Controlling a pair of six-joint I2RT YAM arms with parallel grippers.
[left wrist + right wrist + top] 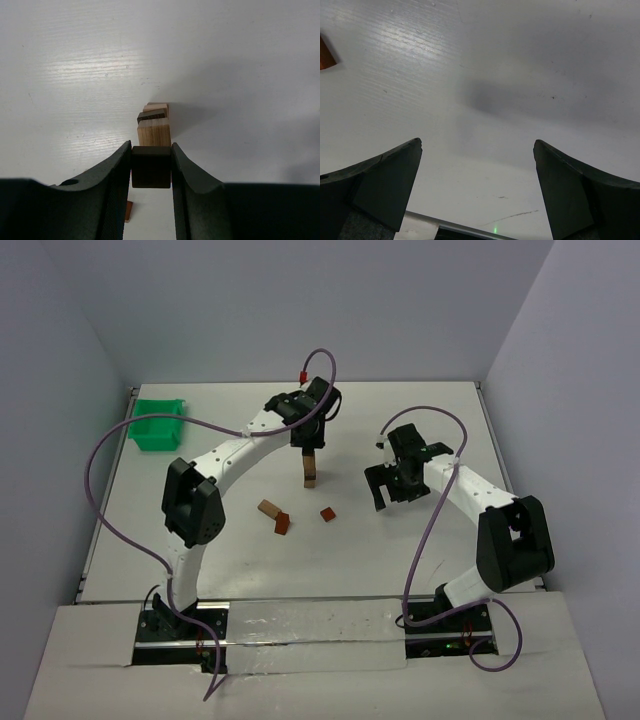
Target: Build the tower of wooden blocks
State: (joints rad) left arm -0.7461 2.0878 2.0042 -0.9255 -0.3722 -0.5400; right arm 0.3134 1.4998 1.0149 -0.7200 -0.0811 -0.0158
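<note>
Two grippers showed: the left gripper [151, 148] clamped a dark block [151, 171] right over the tower [311, 475] (frame centre), while the right gripper [477, 162] hung wide open, right of centre.

My left arm [235, 450] and right arm [462, 490]: white links, black joints, looping purple cables [88, 485], dark curved claw fingers [107, 192].
</note>
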